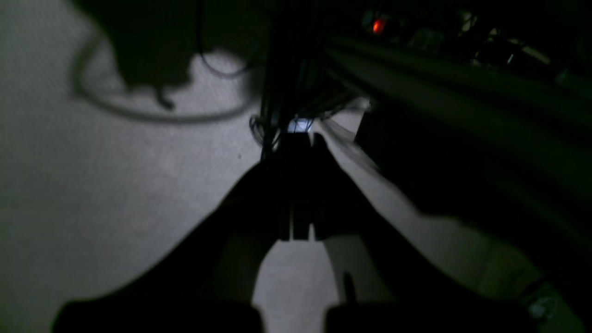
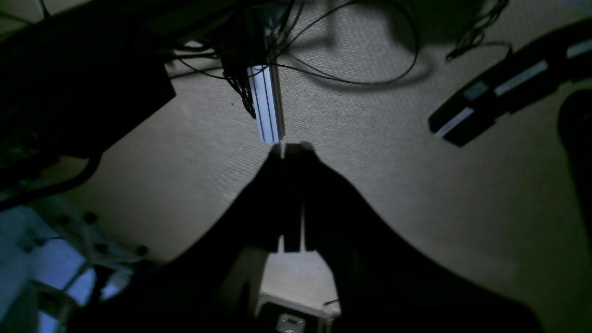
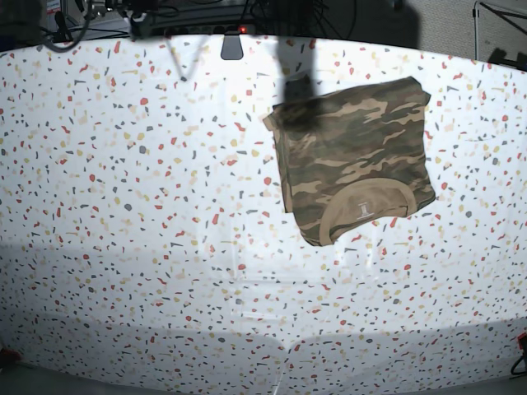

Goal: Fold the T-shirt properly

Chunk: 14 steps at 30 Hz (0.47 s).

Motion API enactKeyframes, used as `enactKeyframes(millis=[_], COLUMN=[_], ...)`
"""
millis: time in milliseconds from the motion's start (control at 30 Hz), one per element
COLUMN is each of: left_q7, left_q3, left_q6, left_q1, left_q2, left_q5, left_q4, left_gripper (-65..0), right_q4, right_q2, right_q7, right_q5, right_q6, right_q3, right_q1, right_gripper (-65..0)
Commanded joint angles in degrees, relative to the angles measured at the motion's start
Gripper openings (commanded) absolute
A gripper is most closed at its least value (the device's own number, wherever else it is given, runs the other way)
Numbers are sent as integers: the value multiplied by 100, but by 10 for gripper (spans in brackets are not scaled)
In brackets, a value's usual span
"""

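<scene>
1. Toward the tabletop's [image 3: 123, 206] far right corner lies the T-shirt [image 3: 354, 160], folded compact, collar nearest, apparently finished.
2. Left gripper [image 1: 300, 138] and right gripper [image 2: 291, 150] hang clenched, empty, off the table.

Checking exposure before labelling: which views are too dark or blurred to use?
Left wrist: very dark and soft, the left pincer only a black silhouette. Right wrist: dim but sharper, the right pincer also a silhouette over carpet. Base: bright and evenly lit, the T-shirt clear on the speckled table, a soft shadow across its upper left corner.
</scene>
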Motion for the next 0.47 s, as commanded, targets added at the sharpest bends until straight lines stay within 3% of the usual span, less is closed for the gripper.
enactKeyframes(millis=[0,133,433], left_q7=[35,55,184], left_q3=[-2,-2,-2], left_q6=[2,494,494], left_q1=[24,24,31], left_q2=[31,221,280], left_q5=[-9,4,0], left_q4=[13,13,13], left_gripper=[-650,-650,-650], right_q4=[9,9,9], right_q2=[81,81,127], right_q7=[31,192,243], right_q5=[55,52,48], right_q6=[-31,-229,-258], right_q3=[-98,-404,-435], right_q1=[-11,0,0], right_gripper=[-650,-650,-650])
